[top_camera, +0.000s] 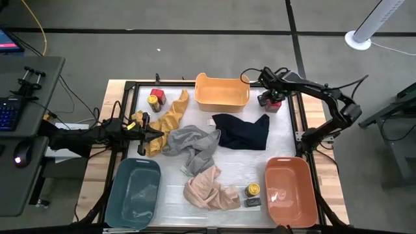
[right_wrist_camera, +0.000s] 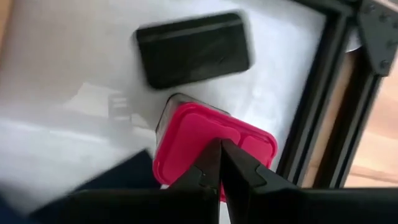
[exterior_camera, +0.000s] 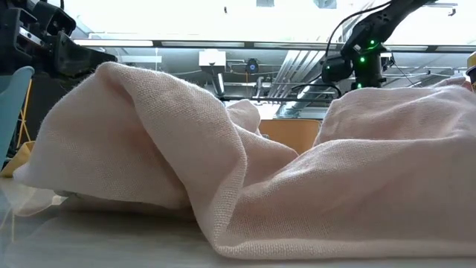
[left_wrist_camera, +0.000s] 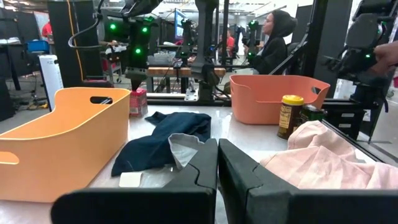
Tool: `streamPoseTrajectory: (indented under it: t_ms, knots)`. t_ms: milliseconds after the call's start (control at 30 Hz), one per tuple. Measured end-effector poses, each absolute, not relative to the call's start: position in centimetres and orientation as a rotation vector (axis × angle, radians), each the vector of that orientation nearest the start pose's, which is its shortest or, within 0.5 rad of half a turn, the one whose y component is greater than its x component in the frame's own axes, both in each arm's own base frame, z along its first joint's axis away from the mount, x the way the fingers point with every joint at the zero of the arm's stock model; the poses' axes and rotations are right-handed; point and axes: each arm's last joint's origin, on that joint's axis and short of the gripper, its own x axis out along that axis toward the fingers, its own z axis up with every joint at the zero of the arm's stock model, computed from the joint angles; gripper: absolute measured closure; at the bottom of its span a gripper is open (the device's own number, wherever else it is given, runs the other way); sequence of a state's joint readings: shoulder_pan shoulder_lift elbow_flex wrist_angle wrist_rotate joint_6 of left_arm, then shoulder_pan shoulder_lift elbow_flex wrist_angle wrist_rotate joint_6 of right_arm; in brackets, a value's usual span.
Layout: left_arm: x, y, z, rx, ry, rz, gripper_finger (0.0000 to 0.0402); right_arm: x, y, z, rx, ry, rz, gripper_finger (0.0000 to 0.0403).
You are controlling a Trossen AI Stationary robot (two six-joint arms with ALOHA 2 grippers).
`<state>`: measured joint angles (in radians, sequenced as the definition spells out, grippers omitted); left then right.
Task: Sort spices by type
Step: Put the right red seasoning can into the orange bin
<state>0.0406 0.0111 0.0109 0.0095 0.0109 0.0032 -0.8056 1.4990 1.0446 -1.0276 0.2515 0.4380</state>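
Note:
My right gripper (top_camera: 270,97) (right_wrist_camera: 220,146) is shut and points down over a red tin (right_wrist_camera: 186,143) at the table's far right corner. A flat dark tin (right_wrist_camera: 193,50) lies just beside that tin. A second red tin (top_camera: 158,95) and a yellow-lidded jar (top_camera: 153,101) stand at the far left. Another yellow-lidded jar (top_camera: 253,189) and a dark tin (top_camera: 252,202) sit near the front edge, beside a pink cloth (top_camera: 208,188). My left gripper (top_camera: 159,135) (left_wrist_camera: 217,155) waits shut and level at the table's left edge. My right gripper's shut fingertips stand over the red tin's lid (right_wrist_camera: 205,134), coming from above. I cannot tell whether they touch it. The tin stands on the table.
An orange bin (top_camera: 222,92) stands at the far middle, a salmon bin (top_camera: 290,192) at the near right and a blue-grey bin (top_camera: 133,193) at the near left. Yellow (top_camera: 170,117), grey (top_camera: 192,143) and navy (top_camera: 242,130) cloths lie mid-table. A dark frame rail (right_wrist_camera: 311,124) runs beside the red tin.

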Motion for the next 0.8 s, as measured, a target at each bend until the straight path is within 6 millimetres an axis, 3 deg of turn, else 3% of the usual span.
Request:
streamPoseTrajectory:
  t_ms: [467,633,800]
  knots:
    - [9.8,0.4,16.7,0.003,-0.009,0.030,0.0401,20.7,-14.3,22.1,0.619,1.407,-0.911,0.0403]
    - [9.8,0.4,16.7,0.003,-0.009,0.030,0.0401,21.6,-13.8,25.1,0.544,1.350,-0.802,0.0403]
    - [9.8,0.4,16.7,0.003,-0.010,0.030,0.0401,21.3,-13.6,27.6,0.445,1.419,-0.622,0.0398]
